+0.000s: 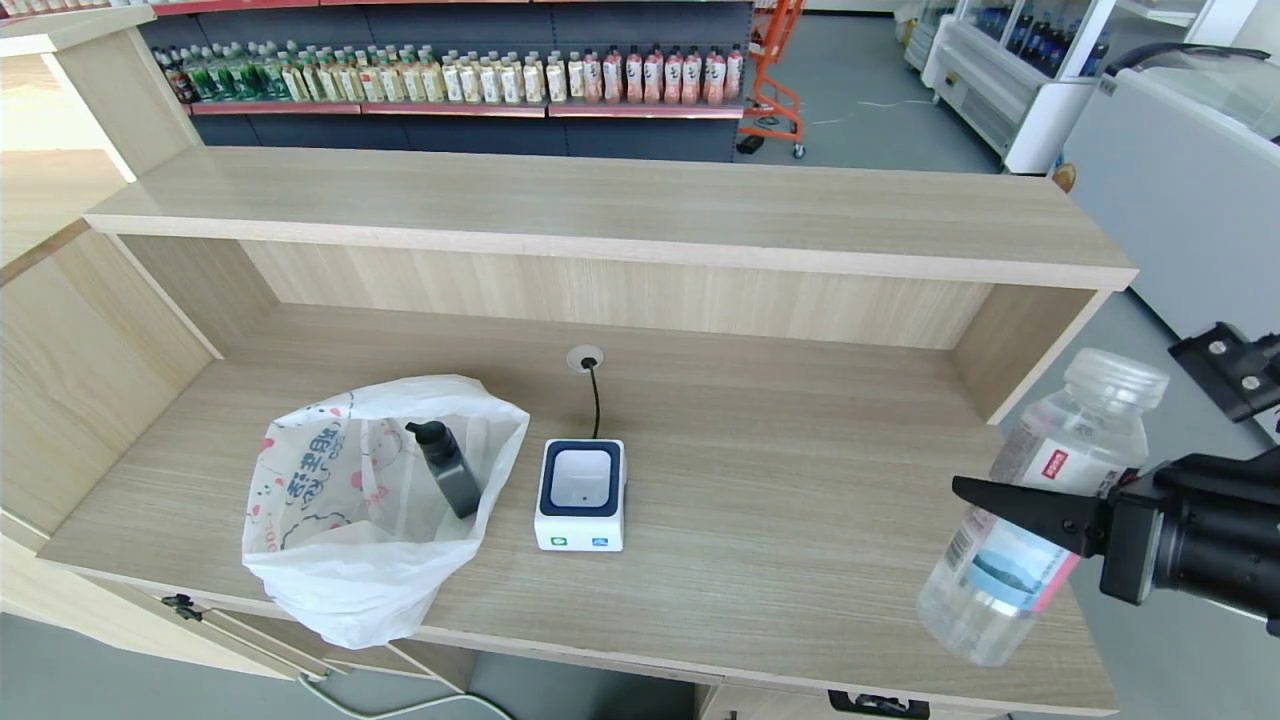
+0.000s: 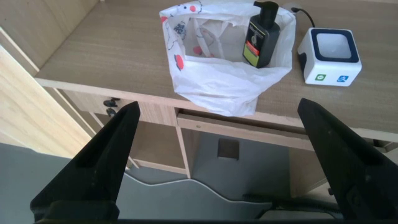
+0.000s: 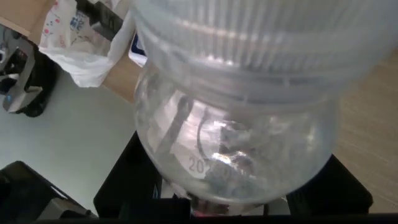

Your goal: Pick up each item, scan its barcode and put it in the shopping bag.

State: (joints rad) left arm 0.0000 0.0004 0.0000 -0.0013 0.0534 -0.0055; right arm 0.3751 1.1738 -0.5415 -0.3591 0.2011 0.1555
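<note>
Shop counter [image 1: 800, 520]: right gripper [image 1: 1040, 505] clamps a water bottle [image 1: 1095, 430] aloft, presumably for the barcode scanner [image 1: 581, 493]; left gripper [image 2: 219, 112] gapes empty.

Left gripper [image 2: 219, 107]: two black fingers [image 2: 106, 155] spread wide, nothing between them, hanging off the near edge of the wooden counter [image 2: 106, 50]. White plastic bag [image 2: 211, 87] with red and blue print sits at that near edge, mouth open. Dark pump bottle [image 2: 261, 43] stands inside it. White scanner [image 2: 329, 56] just right of the bag, black cable [image 2: 301, 12] running from its far side.
</note>
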